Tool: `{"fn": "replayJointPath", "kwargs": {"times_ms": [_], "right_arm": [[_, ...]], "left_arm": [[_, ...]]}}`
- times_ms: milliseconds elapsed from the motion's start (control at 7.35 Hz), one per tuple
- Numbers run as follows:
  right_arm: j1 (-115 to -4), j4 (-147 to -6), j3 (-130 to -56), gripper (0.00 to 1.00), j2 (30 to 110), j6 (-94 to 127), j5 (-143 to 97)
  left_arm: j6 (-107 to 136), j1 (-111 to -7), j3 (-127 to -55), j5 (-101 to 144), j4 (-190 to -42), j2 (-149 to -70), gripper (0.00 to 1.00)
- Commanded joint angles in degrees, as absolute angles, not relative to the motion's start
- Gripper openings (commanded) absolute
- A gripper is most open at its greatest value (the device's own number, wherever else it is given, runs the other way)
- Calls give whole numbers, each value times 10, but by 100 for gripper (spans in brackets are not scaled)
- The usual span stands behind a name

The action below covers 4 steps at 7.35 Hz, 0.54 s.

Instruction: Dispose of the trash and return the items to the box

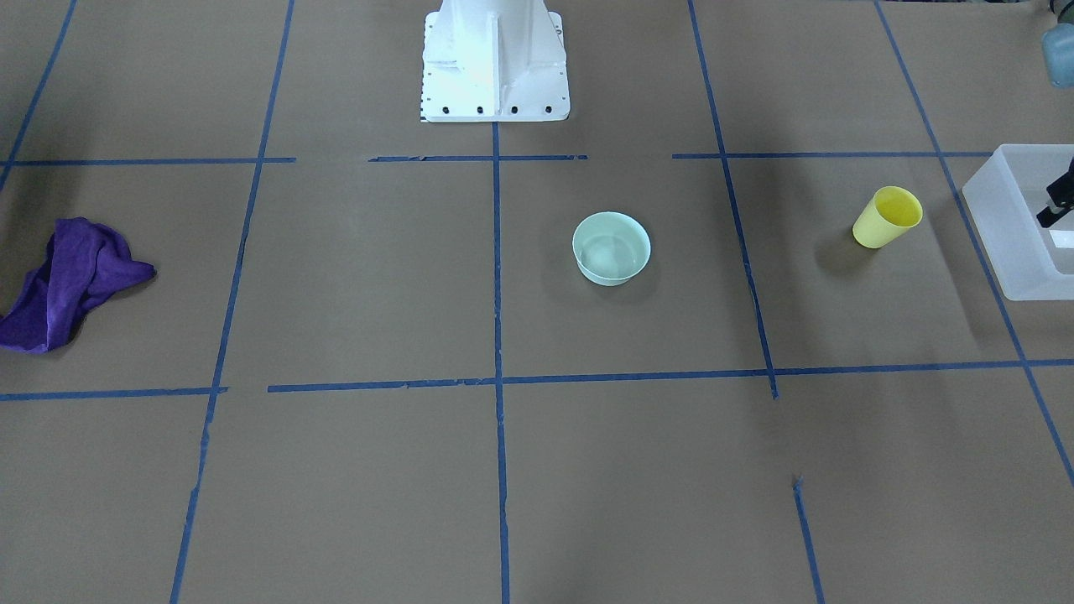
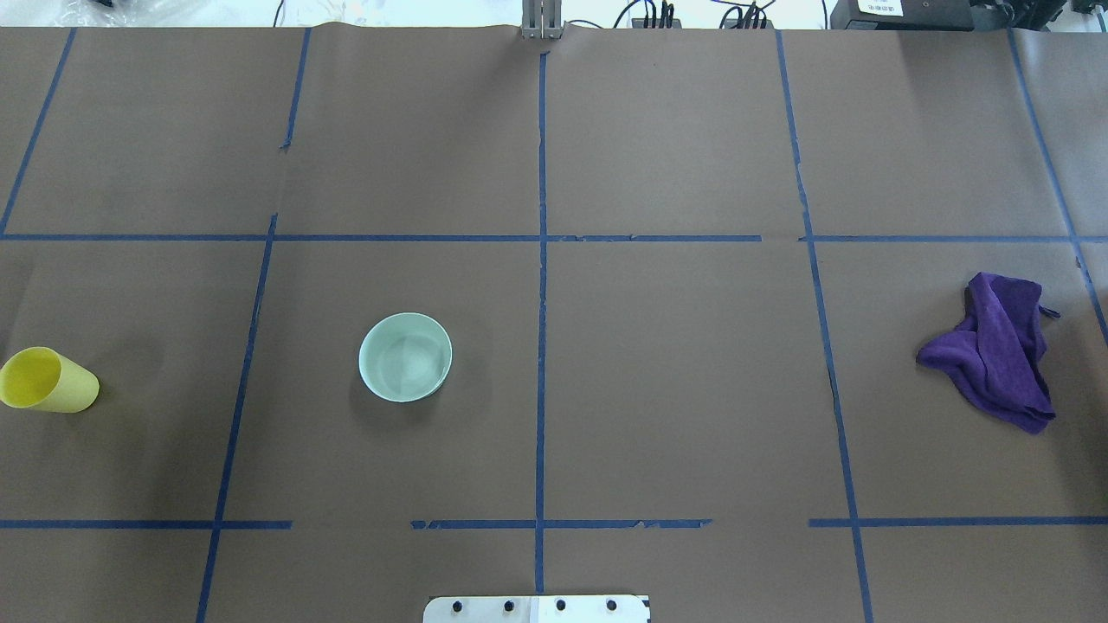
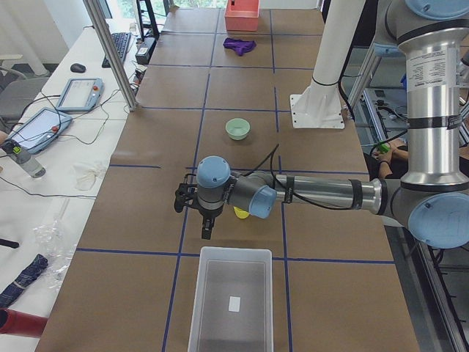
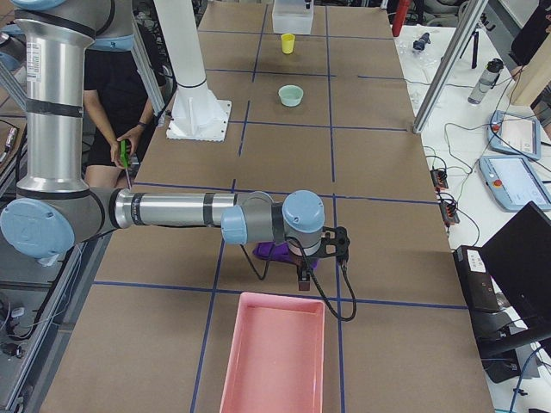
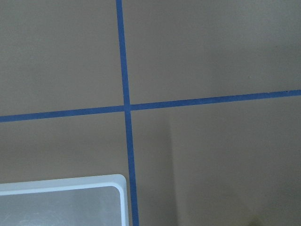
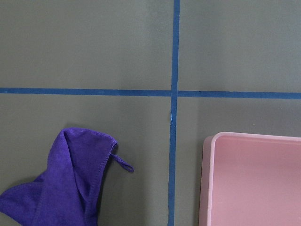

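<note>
The yellow cup [image 1: 887, 217] stands on the brown table, near the frosted-white box [image 1: 1019, 252]. The mint-green bowl [image 1: 612, 248] sits upright near the table's middle; both also show in the overhead view, cup [image 2: 48, 381] and bowl [image 2: 405, 356]. My left gripper [image 3: 207, 227] hangs above the table between the cup and the box [image 3: 231, 301]; only a black part of it shows at the front view's right edge [image 1: 1059, 201]. My right gripper [image 4: 303, 277] hangs over the purple cloth [image 4: 274, 252]. I cannot tell whether either gripper is open or shut. Neither wrist view shows fingers.
A pink bin [image 4: 274, 353] lies at the table's end beside the purple cloth [image 2: 995, 350]; its corner shows in the right wrist view [image 6: 254, 179]. The robot's white base [image 1: 493, 59] stands at the table's edge. Blue tape lines grid the table.
</note>
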State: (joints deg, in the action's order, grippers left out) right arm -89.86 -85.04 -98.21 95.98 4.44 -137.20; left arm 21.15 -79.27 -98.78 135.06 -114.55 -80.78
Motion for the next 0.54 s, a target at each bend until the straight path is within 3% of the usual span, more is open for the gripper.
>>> {"fn": "replayJointPath", "kwargs": {"times_ms": [0, 408], "right_arm": [[-898, -850, -982, 100, 962, 45, -1372], [-898, -849, -985, 100, 962, 45, -1373]], "left_arm": [[354, -728, -990, 1351, -1278, -770, 100], [427, -666, -1001, 1345, -1299, -766, 100]]}}
